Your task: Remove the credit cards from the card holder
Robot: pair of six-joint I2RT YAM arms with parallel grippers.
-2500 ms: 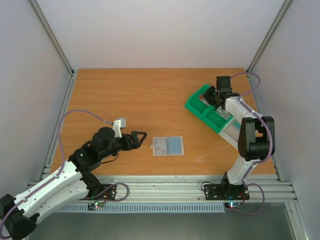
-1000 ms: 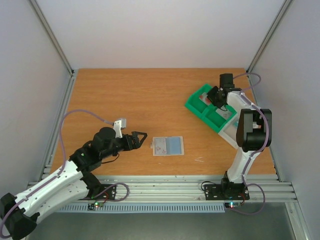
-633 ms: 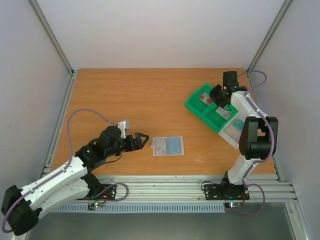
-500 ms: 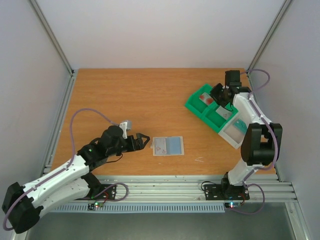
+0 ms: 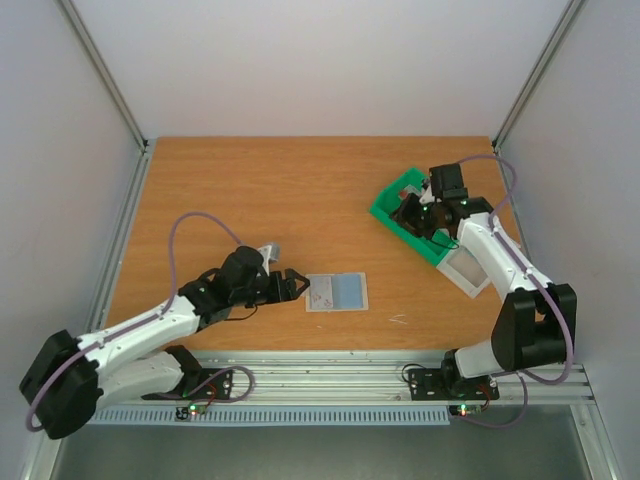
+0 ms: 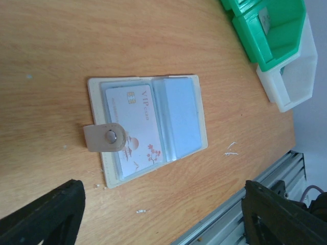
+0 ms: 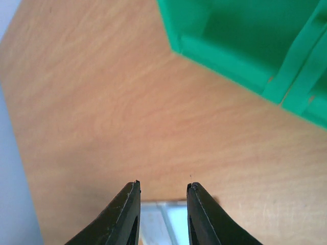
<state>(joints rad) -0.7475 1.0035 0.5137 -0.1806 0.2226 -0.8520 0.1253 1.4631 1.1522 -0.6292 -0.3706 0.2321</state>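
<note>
- Where the wooden table (image 5: 280,190) runs along its near edge, about midway and a little toward the right, the card holder (image 5: 336,292) lies flat and opened out, its two pockets facing up.
- In the left wrist view the card holder (image 6: 148,127) shows two credit cards (image 6: 134,125) tucked in its pockets: a white one printed "VIP" with a blossom pattern, and a plain blue-grey one (image 6: 181,120) beside it.
- A small beige tab (image 6: 104,138) with a round snap folds over the holder's short edge onto the white card.
- The left gripper (image 5: 296,285) hovers well above the table just beside the holder's tab edge, on the side toward the left edge of the table; it does not touch the holder.
- From its own camera the left gripper (image 6: 162,185) has its jaws spread wide, nothing between them.
- Toward the far right corner, the green tray (image 5: 392,210) lies at a slant, with a white bin (image 5: 468,272) joined to its near end.
- The right gripper (image 5: 413,212) hangs over the green tray.
- In the right wrist view the right gripper (image 7: 163,185) has its jaws a modest gap apart and empty, with the green tray (image 7: 245,46) ahead of them.
</note>
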